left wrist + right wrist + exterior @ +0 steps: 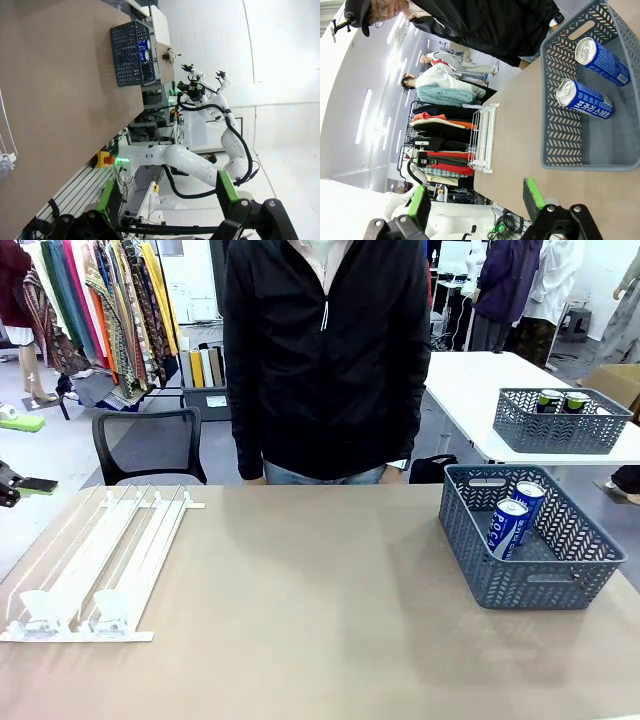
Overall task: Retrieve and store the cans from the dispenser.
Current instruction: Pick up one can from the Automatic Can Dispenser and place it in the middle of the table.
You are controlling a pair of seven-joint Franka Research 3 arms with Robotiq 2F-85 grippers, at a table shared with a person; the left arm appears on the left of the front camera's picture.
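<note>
Beige table (pixel 300 610): flat white railed plastic dispenser (pixel 95 565) at robot's left, lanes bare. Grey-blue lattice plastic basket (pixel 530 585) at right, holding two blue metal cans (pixel 517 518), tilted, side by side. Left gripper (pixel 167 200): spread, nothing between. Right gripper (pixel 475 200): spread, nothing between.

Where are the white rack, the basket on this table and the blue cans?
Rack (pixel 100 560): front view, on its middle rails.
Basket (pixel 470 540): front view, on its near-left wall.
Blue cans (pixel 508 528): front view, on the nearer can's side.
</note>
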